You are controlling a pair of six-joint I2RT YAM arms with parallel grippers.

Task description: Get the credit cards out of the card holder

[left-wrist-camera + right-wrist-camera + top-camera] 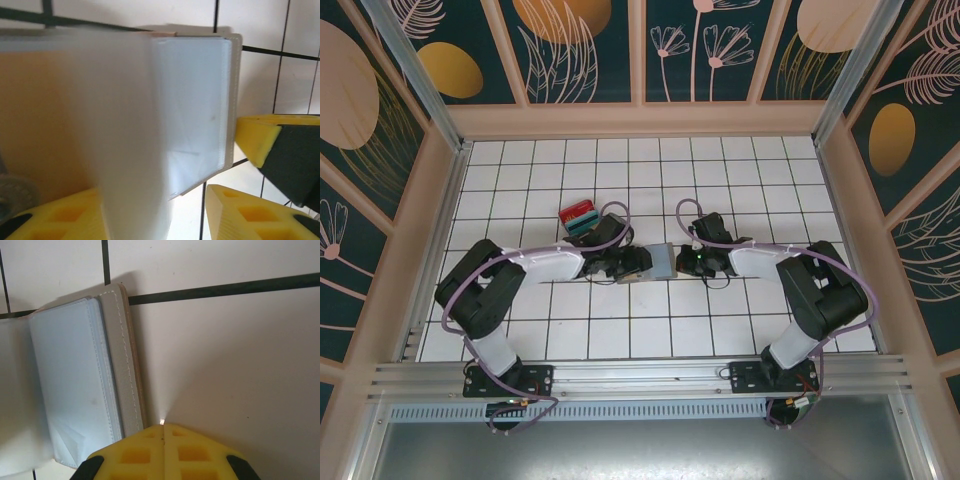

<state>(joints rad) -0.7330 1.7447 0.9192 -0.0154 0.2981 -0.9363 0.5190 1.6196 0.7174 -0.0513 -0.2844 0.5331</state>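
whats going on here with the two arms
Two robot arms are working on a grey card holder in the middle of the tiled table. The right gripper is shut, its tip at the holder's stitched edge. The left gripper has its jaws apart around a frosted sleeve, with what looks like a tan card behind the plastic. A small stack of cards lies on the table beyond the left arm.

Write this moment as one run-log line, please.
left gripper: open around card holder sleeve | right gripper: shut beside card holder edge | cards: piled, apart from card holder
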